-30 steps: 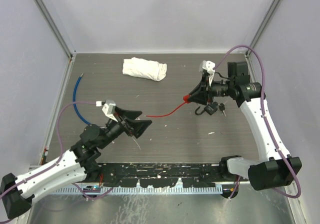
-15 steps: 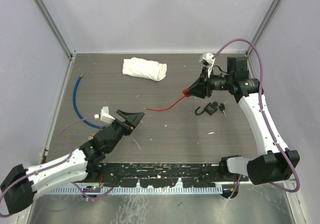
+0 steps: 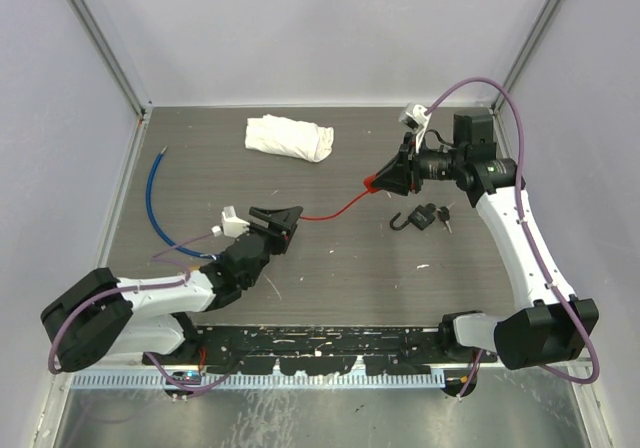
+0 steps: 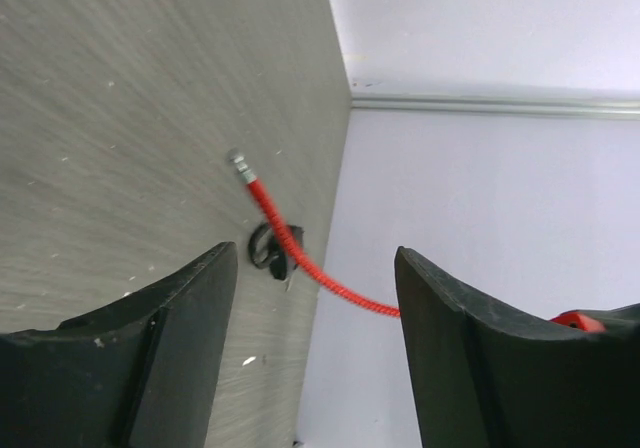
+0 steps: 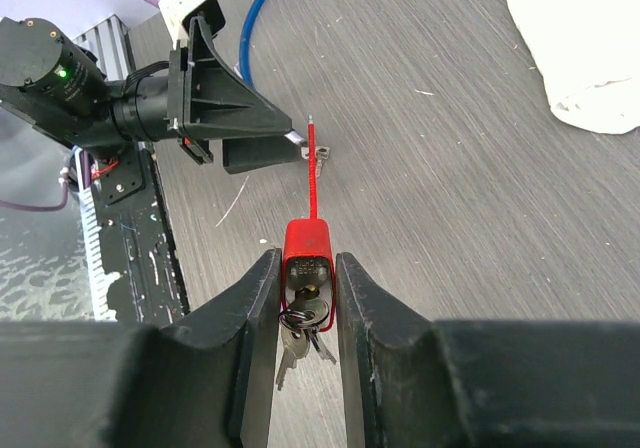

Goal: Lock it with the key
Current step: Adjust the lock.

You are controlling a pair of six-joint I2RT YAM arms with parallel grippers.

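Right gripper (image 5: 305, 268) clamped the red cable padlock (image 5: 306, 242); left gripper (image 4: 315, 268), jaws apart, risked knocking aside the free tip of its thin red cable (image 4: 268, 208).

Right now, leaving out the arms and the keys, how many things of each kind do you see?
Locks: 2 (red lock, black lock)
Cables: 1 (blue cable)
Cloths: 1 (white cloth)
Total: 4

Arm links (image 3: 525, 253): white shells, black joints
Cables (image 3: 470, 86): purple, thin
Gripper fingers (image 4: 150, 348): black, wedge-shaped (matte)
Wrist cameras (image 3: 228, 222): small white housings
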